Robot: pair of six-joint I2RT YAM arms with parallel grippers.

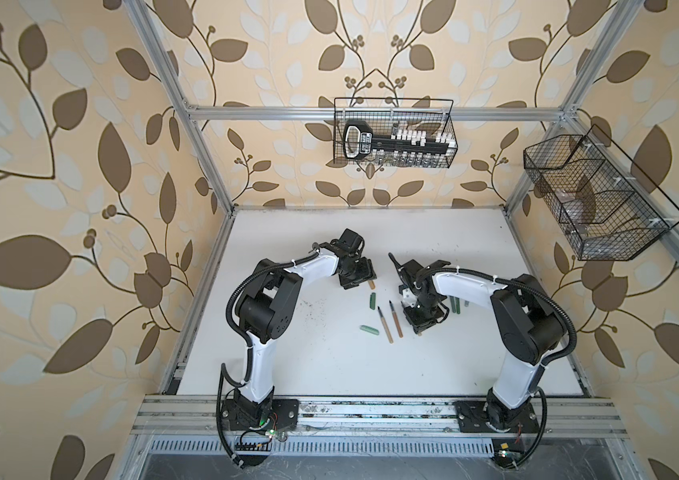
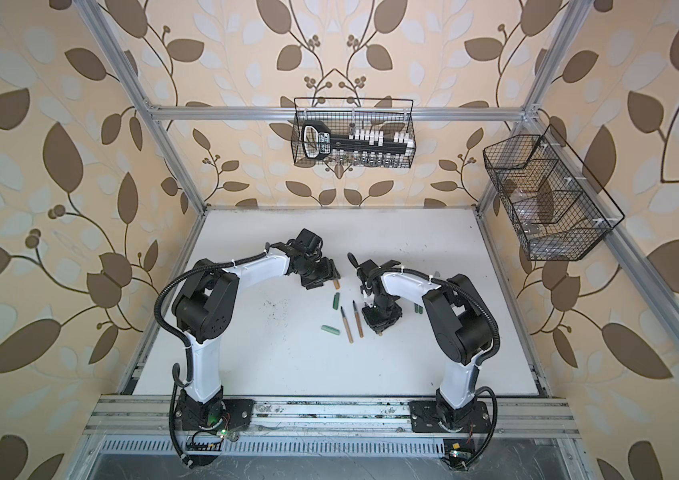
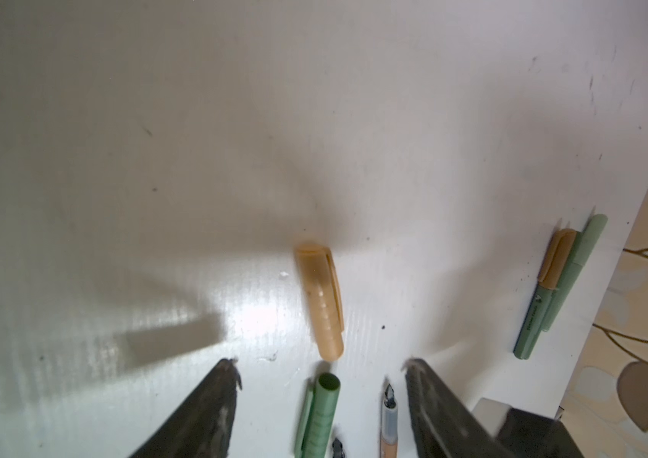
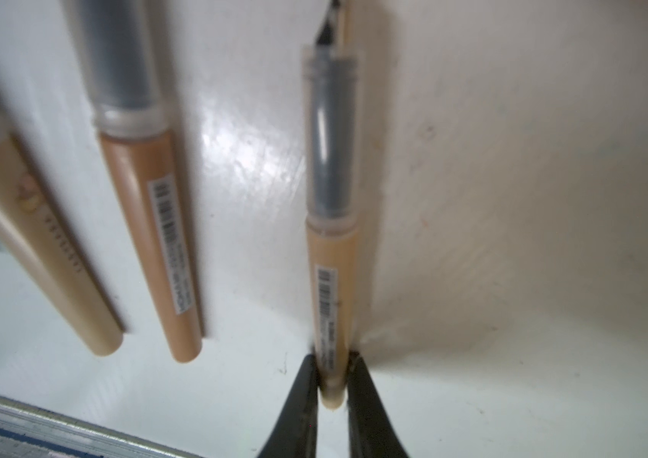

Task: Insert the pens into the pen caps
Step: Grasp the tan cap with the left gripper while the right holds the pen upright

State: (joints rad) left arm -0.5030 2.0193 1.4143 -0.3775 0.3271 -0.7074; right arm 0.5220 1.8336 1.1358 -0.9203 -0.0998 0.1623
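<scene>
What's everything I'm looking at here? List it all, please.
Table: one, white, under everything.
Loose tan pens: two, tan, mid-table, side by side.
Held tan pen: one, tan, in right gripper.
Green caps: two, dark and pale, left of loose pens.
Tan caps: two, tan, one by left gripper, one against green pens.
Green pens: at least two, beside right arm, partly hidden.
Wire baskets: two, black, on frame rails.
Arms: two, white-black, near edge.
Left gripper: one, black, open.
Right gripper: one, black, shut on held tan pen.
</scene>
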